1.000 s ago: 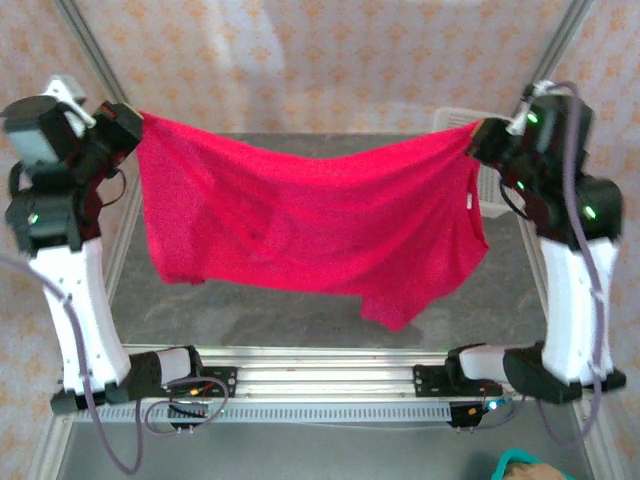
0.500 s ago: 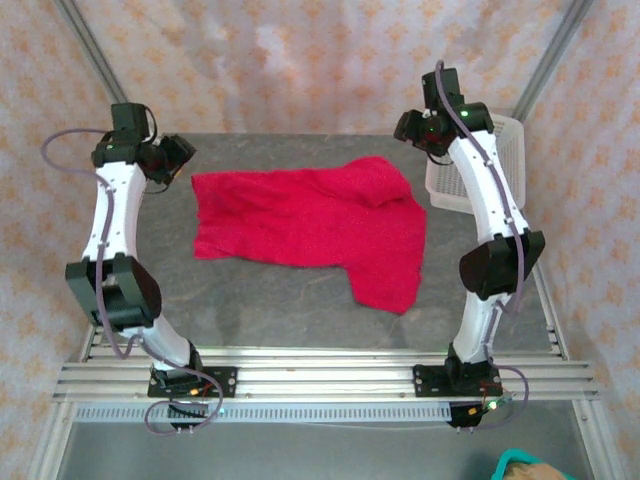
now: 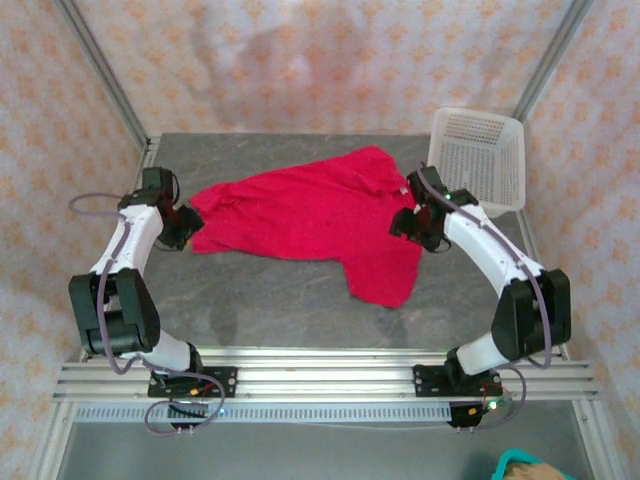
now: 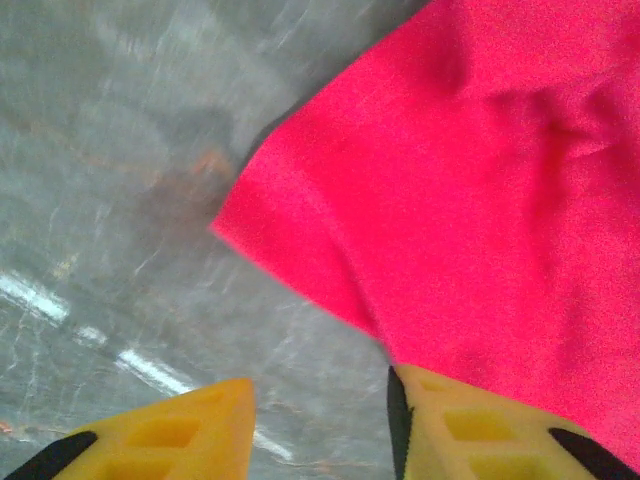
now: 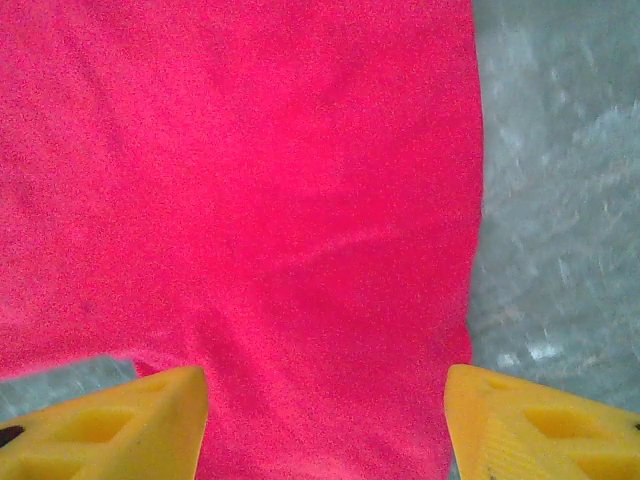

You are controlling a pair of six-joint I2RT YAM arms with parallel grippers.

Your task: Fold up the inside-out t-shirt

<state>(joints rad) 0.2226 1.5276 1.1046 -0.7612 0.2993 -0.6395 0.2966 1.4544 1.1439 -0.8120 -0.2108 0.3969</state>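
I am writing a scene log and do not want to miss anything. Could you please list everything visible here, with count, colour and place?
t-shirt: one, bright red-pink, lying rumpled on the middle of the table
mesh basket: one, white, far right corner of the table, apart from the shirt
table: one, grey
metal rails: silver, along the near edge, under the arm bases
backdrop: pale with orange motifs, behind and at both sides
teal object: one, bottom right corner, cut off, unidentifiable
left arm: one, white and black, at the shirt's left edge
right arm: one, white and black, at the shirt's right side
left fingers: two, yellow, open, beside the shirt's corner
right fingers: two, yellow, open, over the shirt
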